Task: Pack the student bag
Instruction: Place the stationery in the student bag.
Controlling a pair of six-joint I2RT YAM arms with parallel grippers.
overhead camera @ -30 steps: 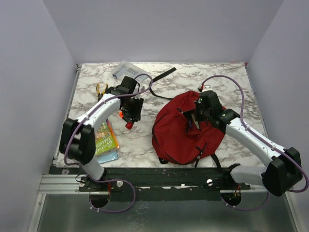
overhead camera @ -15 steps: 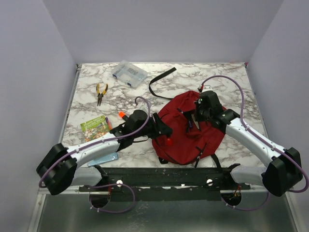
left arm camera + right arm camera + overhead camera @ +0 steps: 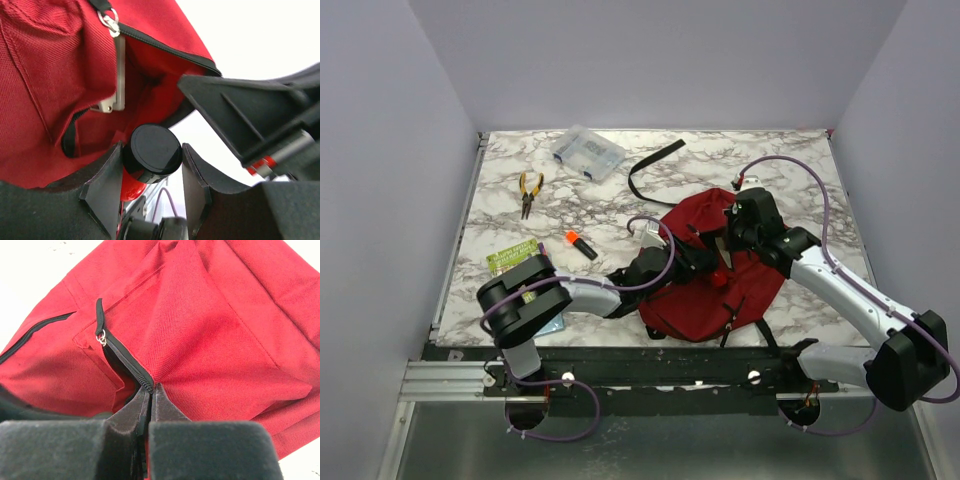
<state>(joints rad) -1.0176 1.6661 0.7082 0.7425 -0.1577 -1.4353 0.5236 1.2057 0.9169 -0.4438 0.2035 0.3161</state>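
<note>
The student bag (image 3: 760,285) is a dark red backpack lying at the middle right of the table. My right gripper (image 3: 725,250) is shut on the bag's zip edge (image 3: 131,371), and the fabric rises to a ridge there. The pocket mouth (image 3: 145,85) gapes beside it. My left gripper (image 3: 705,263) reaches across from the left and is shut on a red cylinder with a round black cap (image 3: 151,150), right at that mouth. The cap end points back at the wrist camera. A metal zip pull (image 3: 111,22) hangs above the opening.
A clear plastic box (image 3: 587,153) sits at the back, and a black strap (image 3: 655,165) lies to its right. Yellow-handled pliers (image 3: 528,190) lie at the left. An orange marker (image 3: 578,244) and a green booklet (image 3: 515,258) are near the left arm.
My left arm swung from the left side of the table to the bag's opening, carrying the red cylinder. The right gripper kept its grip on the zip edge.
</note>
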